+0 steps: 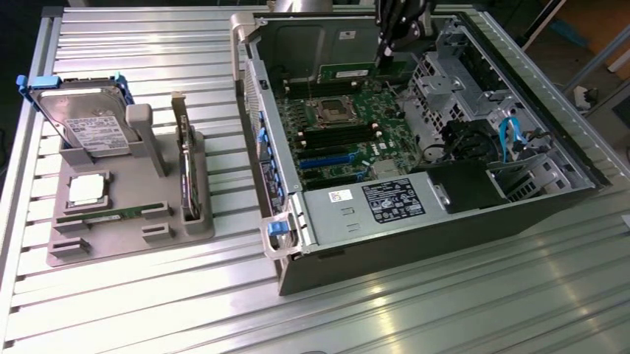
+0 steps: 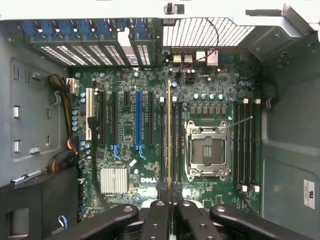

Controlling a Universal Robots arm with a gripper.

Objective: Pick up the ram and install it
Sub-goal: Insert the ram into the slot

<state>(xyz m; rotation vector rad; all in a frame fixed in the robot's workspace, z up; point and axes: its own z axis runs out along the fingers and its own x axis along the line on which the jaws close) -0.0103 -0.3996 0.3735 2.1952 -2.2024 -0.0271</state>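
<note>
Holding ram edge-on, claw — cut off

A ribbed metal desk carries an open case on the exterior view's right. Inside it are a green motherboard, a CPU socket, a silver heatsink and a labelled power supply. On the exterior view's left, a grey holder bears an upright hard drive and a card on edge.
</note>
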